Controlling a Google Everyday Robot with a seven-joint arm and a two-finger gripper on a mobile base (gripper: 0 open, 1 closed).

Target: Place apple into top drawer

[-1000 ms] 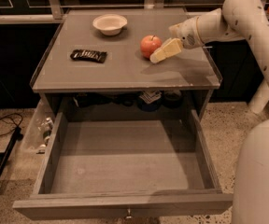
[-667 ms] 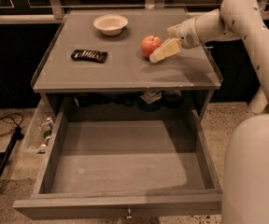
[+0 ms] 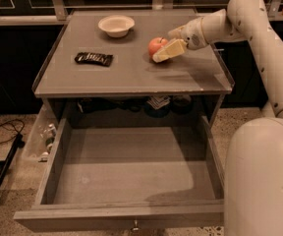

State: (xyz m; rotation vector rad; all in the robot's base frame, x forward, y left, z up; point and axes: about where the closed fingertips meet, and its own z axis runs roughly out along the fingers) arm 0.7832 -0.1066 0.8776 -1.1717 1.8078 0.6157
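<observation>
- The apple (image 3: pixel 155 44) sat on the grey counter (image 3: pixel 131 80), toward its back right, upright and not yet lifted.
- We judged the step in hand to be the grasp. The hand (image 3: pixel 163 46) was at the apple's right side with its two fingers spread, one pale finger (image 3: pixel 171 49) low against the fruit's near right flank and the other higher behind it.
- We could not tell whether either finger actually touched the skin.
- The next move, as we read it, called for pinching the apple firmly. After that it would have to be raised off the counter, carried forward past the front edge and lowered.
- The top drawer (image 3: pixel 127 213) stood pulled fully out below the counter's front edge. Its floor was bare and its small knob (image 3: pixel 135 225) faced us.
- The white arm (image 3: pixel 252 18) reached in from the right.
- Elsewhere on the counter, well apart from the apple, lay a pale bowl (image 3: pixel 116 24) at the back and a dark wrapped snack bar (image 3: pixel 94 58) to the left.
</observation>
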